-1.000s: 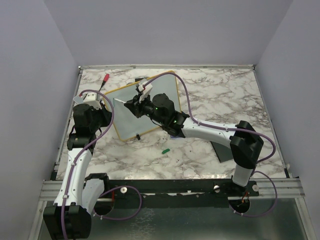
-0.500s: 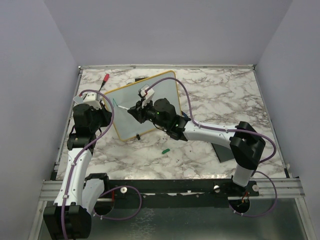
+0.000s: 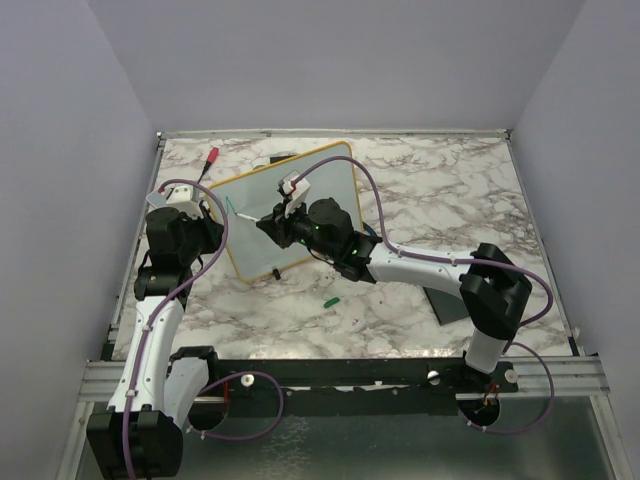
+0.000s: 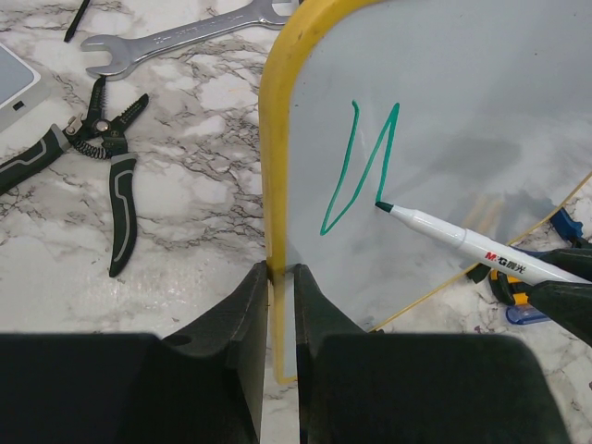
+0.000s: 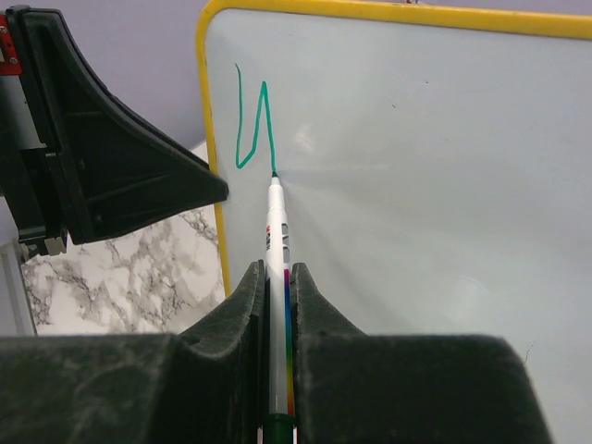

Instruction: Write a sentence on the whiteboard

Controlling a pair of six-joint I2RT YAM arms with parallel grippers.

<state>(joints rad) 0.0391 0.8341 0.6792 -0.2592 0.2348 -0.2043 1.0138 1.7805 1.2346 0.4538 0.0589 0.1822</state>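
The whiteboard (image 3: 262,240), white with a yellow frame, stands tilted on the marble table. My left gripper (image 4: 280,271) is shut on the yellow frame (image 4: 277,139) at the board's left edge, also seen from above (image 3: 222,224). My right gripper (image 5: 277,270) is shut on a white marker (image 5: 277,227), whose green tip touches the board face. Of the sentence, only a teal-green zigzag stroke (image 4: 359,166) shows, near the board's upper left corner (image 5: 252,120). From above, the right gripper (image 3: 272,218) is over the board's middle.
Left of the board lie a wrench (image 4: 185,35), black-handled pliers (image 4: 117,190) and a grey device (image 4: 13,81). A red-handled screwdriver (image 3: 212,157) lies at the back left. A green cap (image 3: 330,299) and a dark pad (image 3: 440,298) lie in front.
The right gripper has carried the marker tip down the board, and the green zigzag stroke has appeared. The left gripper has kept its hold on the frame.
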